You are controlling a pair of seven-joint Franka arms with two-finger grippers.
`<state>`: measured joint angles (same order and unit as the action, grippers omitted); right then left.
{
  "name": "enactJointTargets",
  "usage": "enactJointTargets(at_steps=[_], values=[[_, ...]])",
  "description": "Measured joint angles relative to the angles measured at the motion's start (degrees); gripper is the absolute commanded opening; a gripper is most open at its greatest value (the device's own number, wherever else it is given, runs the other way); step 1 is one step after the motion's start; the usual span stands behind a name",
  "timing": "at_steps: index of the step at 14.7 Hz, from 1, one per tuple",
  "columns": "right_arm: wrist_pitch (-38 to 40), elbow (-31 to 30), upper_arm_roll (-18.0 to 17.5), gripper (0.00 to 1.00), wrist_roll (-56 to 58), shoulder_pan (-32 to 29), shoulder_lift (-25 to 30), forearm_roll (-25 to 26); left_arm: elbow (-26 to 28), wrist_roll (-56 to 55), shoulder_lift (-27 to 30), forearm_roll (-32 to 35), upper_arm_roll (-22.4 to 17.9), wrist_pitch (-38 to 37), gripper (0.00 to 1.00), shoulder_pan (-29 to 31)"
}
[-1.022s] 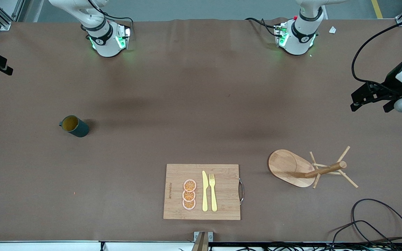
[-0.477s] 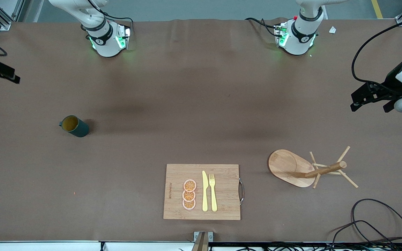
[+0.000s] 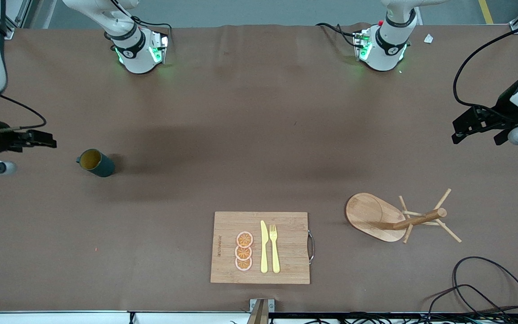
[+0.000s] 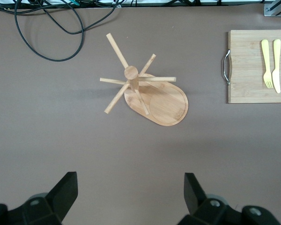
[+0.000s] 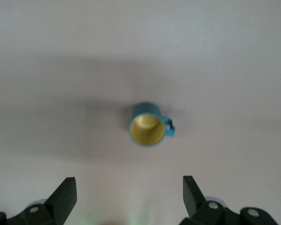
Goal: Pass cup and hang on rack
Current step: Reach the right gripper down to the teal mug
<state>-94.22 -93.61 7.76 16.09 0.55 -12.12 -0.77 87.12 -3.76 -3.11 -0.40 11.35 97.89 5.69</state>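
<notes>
The cup (image 3: 96, 163) is a dark teal mug with a yellow inside. It stands upright on the table toward the right arm's end and also shows in the right wrist view (image 5: 147, 124), with its small handle to one side. My right gripper (image 3: 43, 139) is open and empty over bare table, between the cup and that table end; its open jaws show in the right wrist view (image 5: 129, 197). The rack (image 3: 418, 219) stands upright on its oval base (image 3: 369, 213) toward the left arm's end. My left gripper (image 3: 475, 135) is open, empty and waits above the table, with the rack in its view (image 4: 131, 75).
A bamboo cutting board (image 3: 286, 247) with a yellow knife, a fork and orange slices lies near the front edge, between cup and rack. Black cables (image 3: 479, 288) loop on the table nearer the camera than the rack.
My right arm's hand has come into view from the table's end and moved toward the cup. The cup, the rack and my left gripper have not moved.
</notes>
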Motion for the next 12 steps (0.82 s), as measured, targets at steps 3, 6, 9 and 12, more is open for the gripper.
enactJointTargets(at_steps=[3,6,9,12], values=[[-10.94,-9.43,0.31,1.0,6.23,-0.71,-0.29,0.0,0.0,0.0,-0.01,0.0,0.0,0.0,1.0,0.0],[-21.83,-17.85,0.47,0.98,16.04,-2.49,-0.49,-0.22,0.0,0.0,-0.01,0.0,0.0,0.0,1.0,0.0],[-27.68,-22.6,0.53,0.95,26.29,-4.26,-2.26,-3.59,0.0,0.0,-0.06,0.0,0.01,0.0,1.0,-0.01],[-33.52,-24.58,0.61,0.75,33.46,-5.65,-6.4,-5.95,0.01,-0.02,-0.29,0.0,0.02,-0.14,1.0,-0.03]])
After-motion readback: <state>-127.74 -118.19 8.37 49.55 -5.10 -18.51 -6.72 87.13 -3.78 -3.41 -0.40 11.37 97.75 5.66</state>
